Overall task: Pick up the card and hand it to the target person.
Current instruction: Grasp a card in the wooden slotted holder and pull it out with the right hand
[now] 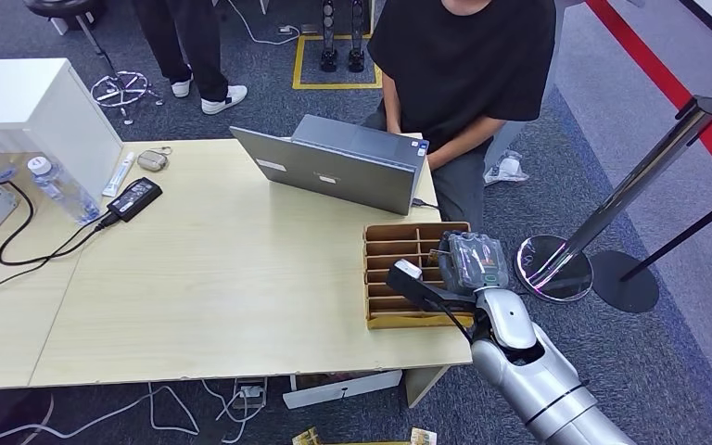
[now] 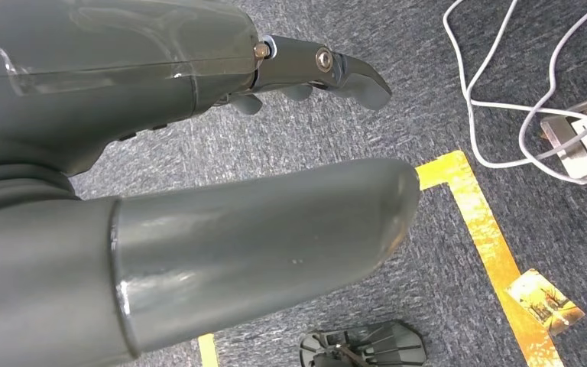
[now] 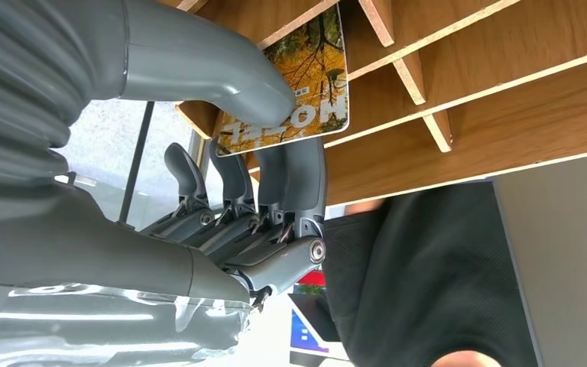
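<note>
A card (image 3: 306,84) printed with yellow autumn trees is pinched between the thumb and fingers of my right hand (image 3: 229,168). It lies against the dividers of the wooden slotted box (image 3: 489,99). In the head view my right hand (image 1: 468,264) hovers over the right side of that box (image 1: 399,320) at the table's near right corner, and the hand hides most of the card. A person in a black shirt (image 1: 464,56) sits just behind the box at a grey laptop (image 1: 343,167). My left hand (image 2: 199,153) hangs over the carpet, fingers apart, holding nothing.
A power brick (image 1: 134,197), black cables, a water bottle (image 1: 60,190) and a white box (image 1: 37,107) occupy the table's far left. A chrome stanchion (image 1: 630,190) stands right of the table. Another person (image 1: 190,46) stands far back. A loose card (image 2: 543,300) lies on the floor by yellow tape.
</note>
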### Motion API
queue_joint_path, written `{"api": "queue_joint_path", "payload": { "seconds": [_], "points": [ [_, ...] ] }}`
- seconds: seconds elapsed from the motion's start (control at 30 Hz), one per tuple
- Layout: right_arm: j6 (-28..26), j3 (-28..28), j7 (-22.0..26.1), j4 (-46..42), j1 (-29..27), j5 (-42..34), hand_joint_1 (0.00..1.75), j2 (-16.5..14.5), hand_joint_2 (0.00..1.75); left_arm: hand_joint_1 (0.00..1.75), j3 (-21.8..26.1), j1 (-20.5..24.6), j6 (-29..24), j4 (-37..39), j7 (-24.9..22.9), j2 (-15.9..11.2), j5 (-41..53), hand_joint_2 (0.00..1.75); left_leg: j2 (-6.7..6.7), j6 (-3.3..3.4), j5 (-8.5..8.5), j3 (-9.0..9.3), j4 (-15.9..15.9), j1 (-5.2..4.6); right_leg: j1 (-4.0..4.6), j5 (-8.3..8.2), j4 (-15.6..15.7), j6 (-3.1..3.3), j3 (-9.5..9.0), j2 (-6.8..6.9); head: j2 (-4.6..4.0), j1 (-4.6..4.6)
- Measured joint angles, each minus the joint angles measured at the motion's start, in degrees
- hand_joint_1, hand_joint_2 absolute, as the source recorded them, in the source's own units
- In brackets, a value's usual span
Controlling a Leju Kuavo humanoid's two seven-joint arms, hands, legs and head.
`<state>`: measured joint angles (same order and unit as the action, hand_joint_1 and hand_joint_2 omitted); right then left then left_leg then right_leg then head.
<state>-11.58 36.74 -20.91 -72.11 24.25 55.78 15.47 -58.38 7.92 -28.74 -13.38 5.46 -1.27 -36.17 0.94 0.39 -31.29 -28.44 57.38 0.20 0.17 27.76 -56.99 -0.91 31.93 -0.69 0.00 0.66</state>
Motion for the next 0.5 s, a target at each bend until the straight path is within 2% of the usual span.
{"api": "queue_joint_path", "payload": {
  "seconds": [0.13,0.33,0.5],
  "points": [
    [0.00,0.00,0.00,0.01,0.00,-0.02,1.45,0.00,1.75,0.00,0.00,0.00,0.00,0.00,0.00,0.00,0.00,0.00,-0.01,0.00,0.00,0.01,0.00,0.00,0.00,0.00,0.00,0.00,0.00,-0.01,0.00,0.01],
    [-0.13,0.00,0.03,0.02,0.00,-0.16,1.72,0.00,1.75,0.00,0.00,0.00,0.00,0.00,0.00,0.00,0.00,0.00,-0.01,0.00,0.00,0.01,0.00,0.00,0.00,0.00,0.00,0.00,-0.01,-0.01,0.01,0.01],
    [-0.37,0.00,0.11,0.01,0.12,-0.81,1.75,0.01,1.75,0.00,0.00,0.00,0.00,0.00,0.00,0.00,-0.04,0.00,-0.01,0.00,0.00,0.01,0.00,0.00,0.00,0.00,0.00,0.00,-0.01,-0.01,0.00,0.00]
  ]
}}
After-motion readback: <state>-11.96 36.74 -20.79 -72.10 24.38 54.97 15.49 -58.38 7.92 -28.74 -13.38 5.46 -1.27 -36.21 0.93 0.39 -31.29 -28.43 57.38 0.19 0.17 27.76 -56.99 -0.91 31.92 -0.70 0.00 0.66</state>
